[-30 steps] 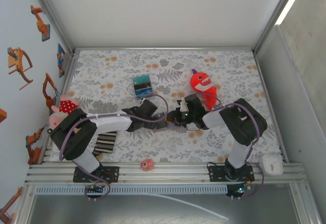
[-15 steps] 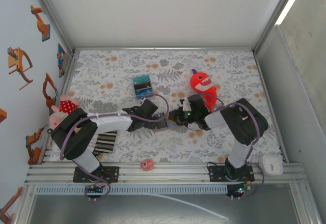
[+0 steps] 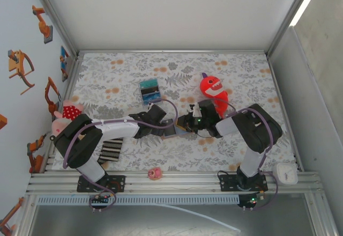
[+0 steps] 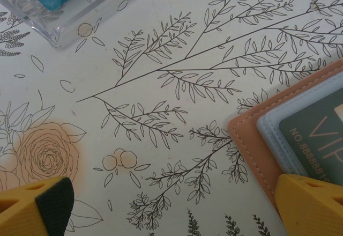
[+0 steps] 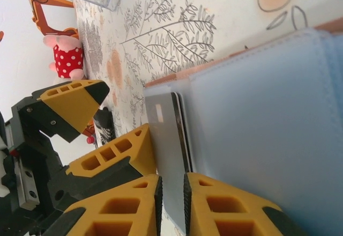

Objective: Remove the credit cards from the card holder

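Note:
The tan card holder (image 3: 170, 131) lies open on the floral cloth between my two grippers. My left gripper (image 4: 174, 208) is open wide and low over the cloth, and its right fingertip (image 4: 313, 204) rests at the holder's tan rim (image 4: 249, 145). A dark green credit card (image 4: 316, 139) sits in a blue pocket there. My right gripper (image 5: 171, 185) hovers at the holder's blue inner face (image 5: 257, 112), jaws a narrow gap apart. A grey credit card (image 5: 165, 134) sticks out of the pocket and shows through that gap. Whether the pads touch it is unclear.
A teal striped block in a clear case (image 3: 149, 90) stands behind the grippers, and a red shark toy (image 3: 213, 90) lies close behind the right arm. At the left edge sit a pink plush (image 3: 67, 111) and a striped pad (image 3: 110, 151). A small pink toy (image 3: 155, 173) lies at the near edge.
My right gripper has edged a little to the right, away from the card holder. The left arm and the holder have not visibly moved.

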